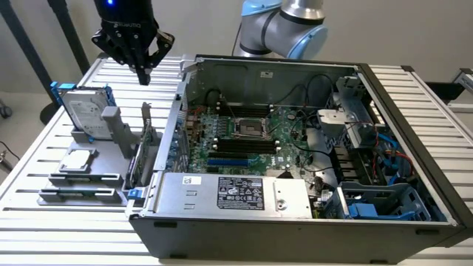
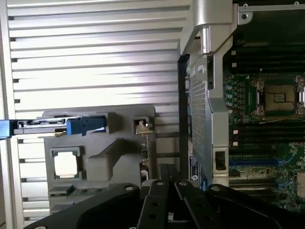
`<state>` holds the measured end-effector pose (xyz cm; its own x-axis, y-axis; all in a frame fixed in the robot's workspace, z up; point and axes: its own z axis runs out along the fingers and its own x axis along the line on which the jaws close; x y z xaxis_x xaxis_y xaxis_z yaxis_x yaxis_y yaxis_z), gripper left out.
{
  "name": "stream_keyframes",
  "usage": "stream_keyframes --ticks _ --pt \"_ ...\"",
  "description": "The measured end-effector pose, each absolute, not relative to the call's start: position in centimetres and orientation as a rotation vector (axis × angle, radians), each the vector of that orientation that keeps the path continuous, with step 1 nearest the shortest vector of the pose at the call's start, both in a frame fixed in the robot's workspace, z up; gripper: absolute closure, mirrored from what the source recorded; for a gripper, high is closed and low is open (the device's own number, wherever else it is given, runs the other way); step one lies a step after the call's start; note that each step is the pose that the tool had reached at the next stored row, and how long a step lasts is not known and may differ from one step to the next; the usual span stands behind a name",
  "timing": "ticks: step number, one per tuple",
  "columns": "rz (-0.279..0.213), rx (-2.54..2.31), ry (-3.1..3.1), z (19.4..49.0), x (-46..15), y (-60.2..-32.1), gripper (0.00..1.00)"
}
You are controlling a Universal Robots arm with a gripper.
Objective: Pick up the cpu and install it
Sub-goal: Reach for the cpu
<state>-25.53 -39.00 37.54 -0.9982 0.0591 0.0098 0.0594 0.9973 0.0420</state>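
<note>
The black gripper (image 1: 144, 76) hangs pinched shut and empty above the grey plastic stand (image 1: 111, 145), where the small silver-topped square cpu (image 1: 76, 160) lies flat, beside the open metal computer case (image 1: 296, 230).

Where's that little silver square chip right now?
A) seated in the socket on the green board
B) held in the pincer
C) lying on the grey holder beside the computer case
C: the cpu lies flat on the grey holder outside the case, while the pincer hangs shut and empty above.
</note>
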Motion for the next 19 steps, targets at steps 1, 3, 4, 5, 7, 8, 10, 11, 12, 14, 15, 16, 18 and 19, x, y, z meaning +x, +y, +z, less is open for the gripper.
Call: stream_keyframes --ticks 1,3,4,5,7,8,10,11,12,14,15,16,18,19 --pt "-0.066 -0.093 -3.131 37.4 -26.0 -39.0 0.89" --pt "-0.066 -0.093 -3.131 37.2 -26.9 -39.0 0.89" --pt "-0.065 -0.093 -3.131 37.1 -27.4 -39.0 0.89" --pt "-0.065 -0.093 -3.131 37.0 -27.8 -39.0 0.89" --pt "-0.064 -0.093 -3.131 36.9 -28.7 -39.0 0.89" --pt "-0.063 -0.093 -3.131 36.8 -29.2 -39.0 0.89" --pt "-0.062 -0.093 -3.131 36.7 -30.1 -39.0 0.89" --pt "-0.061 -0.093 -3.131 36.7 -30.5 -39.0 0.89" --pt "-0.06 -0.093 -3.131 36.6 -31.0 -39.0 0.89" --pt "-0.059 -0.093 -3.131 36.5 -31.9 -39.0 0.89" --pt "-0.058 -0.093 -3.131 36.4 -32.4 -39.0 0.89" --pt "-0.057 -0.093 -3.131 36.4 -32.8 -39.0 0.89" --pt "-0.055 -0.093 -3.132 36.3 -33.7 -39.0 0.89" --pt "-0.055 -0.093 -3.132 36.2 -34.2 -39.0 0.89"
